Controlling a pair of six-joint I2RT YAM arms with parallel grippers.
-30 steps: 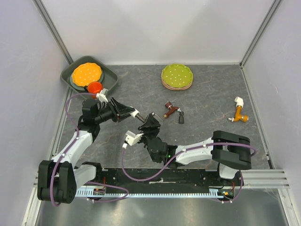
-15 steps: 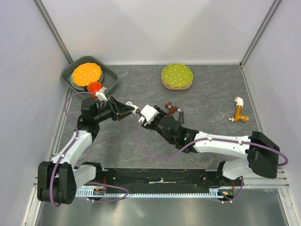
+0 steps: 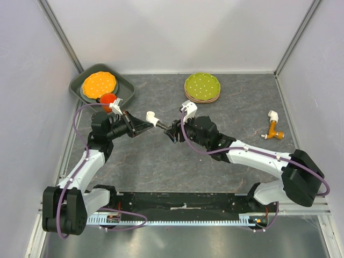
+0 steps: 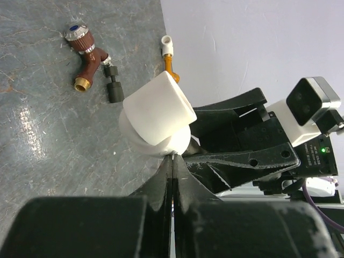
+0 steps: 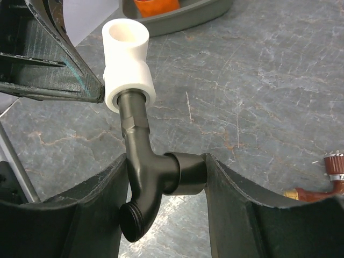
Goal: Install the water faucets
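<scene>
Looking light, stiff and slick, the dark grey tap (image 5: 141, 161) sits clamped at its barrel in the right jaws, the left jaws pressed together beside the white elbow (image 5: 128, 59).

top external: high behind the arm bases, looking down on the whole table (image 3: 153, 164) | left wrist: close, along its fingers (image 4: 158, 185) to white elbow fitting (image 4: 156, 115) | right wrist: close, past dark grey tap (image 5: 145, 164), facing that fitting from the opposite side | wrists share: fitting, reddish-brown tap (image 4: 86, 54)

You get bright, even overhead light, soft shadows, a glare patch on the table (image 4: 27, 118), and blurred fingers (image 4: 158, 185) up close.
</scene>
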